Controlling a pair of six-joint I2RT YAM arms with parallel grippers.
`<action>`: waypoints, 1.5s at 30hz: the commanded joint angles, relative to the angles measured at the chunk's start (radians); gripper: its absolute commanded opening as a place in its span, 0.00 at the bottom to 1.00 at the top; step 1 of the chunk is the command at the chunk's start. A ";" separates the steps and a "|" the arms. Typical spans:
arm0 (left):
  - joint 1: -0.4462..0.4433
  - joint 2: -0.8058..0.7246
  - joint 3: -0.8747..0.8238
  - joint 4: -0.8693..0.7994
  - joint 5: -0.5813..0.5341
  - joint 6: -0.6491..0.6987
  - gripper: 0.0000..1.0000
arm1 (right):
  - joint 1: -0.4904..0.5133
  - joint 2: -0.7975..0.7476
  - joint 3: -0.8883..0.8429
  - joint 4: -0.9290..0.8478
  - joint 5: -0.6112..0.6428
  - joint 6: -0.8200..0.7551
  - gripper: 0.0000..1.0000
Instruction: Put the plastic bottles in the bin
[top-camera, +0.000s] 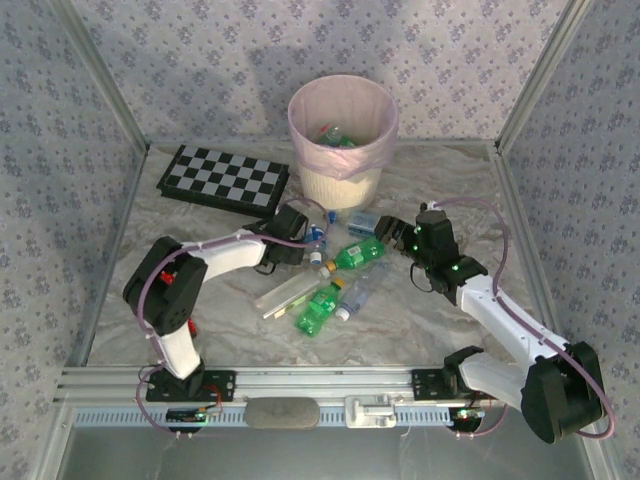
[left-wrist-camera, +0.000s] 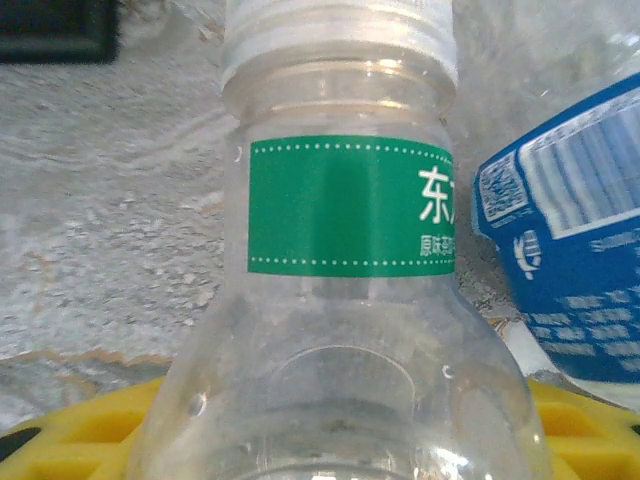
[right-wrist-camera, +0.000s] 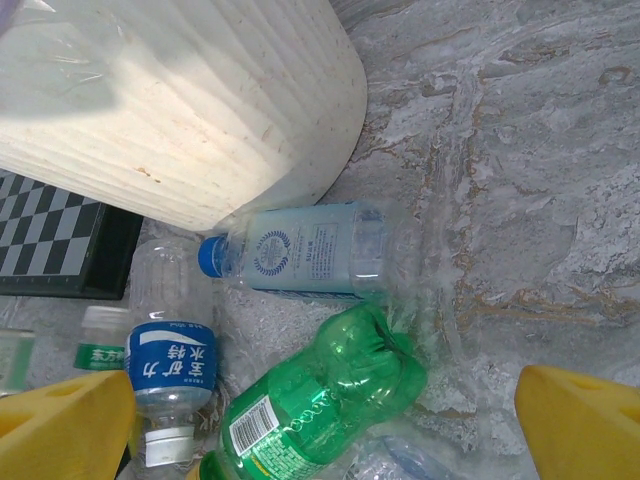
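Left gripper (top-camera: 308, 238) straddles the clear green-labelled bottle (left-wrist-camera: 350, 300), long axis running out along the fingers, cap away from the wrist; can't tell if it's clamped; bin (top-camera: 345, 178) sits just far-right of it. Right gripper (top-camera: 398, 236) released, green bottle (right-wrist-camera: 320, 400) just ahead

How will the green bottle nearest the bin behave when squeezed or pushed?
The green bottle looks empty and dented, so probably light and easy to crush. It lies on its side on the smooth table, so a push would likely roll or slide it.
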 joint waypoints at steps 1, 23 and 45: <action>-0.004 -0.086 -0.028 0.022 -0.055 -0.010 0.52 | 0.004 -0.001 -0.005 -0.002 0.016 0.015 0.99; 0.166 -0.610 -0.108 0.042 -0.077 -0.031 0.53 | 0.007 0.082 0.014 0.050 -0.023 0.013 0.99; 0.205 -0.299 0.568 0.045 0.264 0.151 0.55 | 0.013 0.037 -0.009 0.030 -0.030 0.029 0.99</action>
